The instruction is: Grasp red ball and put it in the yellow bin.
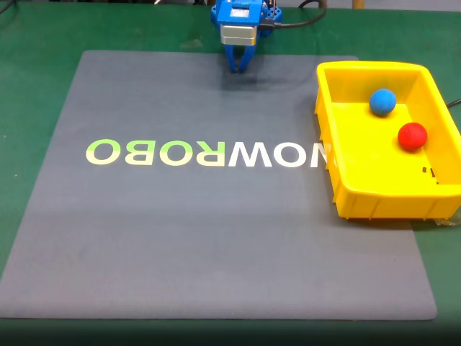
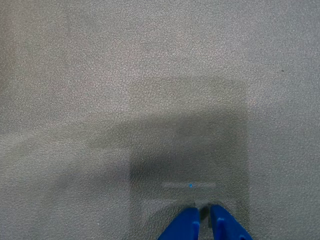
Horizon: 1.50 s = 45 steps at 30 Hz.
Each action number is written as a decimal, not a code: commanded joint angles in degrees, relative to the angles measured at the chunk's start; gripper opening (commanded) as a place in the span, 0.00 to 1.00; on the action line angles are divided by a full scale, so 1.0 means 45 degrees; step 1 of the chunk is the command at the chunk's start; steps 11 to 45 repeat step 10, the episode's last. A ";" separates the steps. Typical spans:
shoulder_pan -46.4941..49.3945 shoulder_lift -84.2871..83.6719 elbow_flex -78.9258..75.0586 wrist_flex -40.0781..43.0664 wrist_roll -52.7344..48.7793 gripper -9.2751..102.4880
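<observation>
The red ball (image 1: pixel 412 136) lies inside the yellow bin (image 1: pixel 356 198) at the right of the fixed view, next to a blue ball (image 1: pixel 382 101). My blue gripper (image 1: pixel 238 68) hangs at the far edge of the grey mat, well left of the bin, pointing down. In the wrist view the gripper (image 2: pixel 205 220) enters from the bottom edge with its two blue fingers nearly touching and nothing between them, over bare grey mat.
A large grey mat (image 1: pixel 180 245) with the mirrored lettering "NOWROBO" (image 1: pixel 209 153) covers the green table (image 1: pixel 36 43). The bin sits on the mat's right edge. A black cable (image 1: pixel 306 18) runs behind the arm.
</observation>
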 commanded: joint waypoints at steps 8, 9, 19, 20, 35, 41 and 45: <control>0.0078 0.0156 0.0410 0.0020 -0.0137 0.08; 0.0078 0.0156 0.0410 0.0020 -0.0137 0.08; 0.0098 0.0156 0.0410 0.0039 -0.0156 0.08; 0.0098 0.0156 0.0410 0.0039 -0.0156 0.08; 0.0098 0.0156 0.0410 0.0039 -0.0156 0.08; 0.0098 0.0156 0.0410 0.0039 -0.0156 0.08; 0.0098 0.0156 0.0410 0.0039 -0.0156 0.08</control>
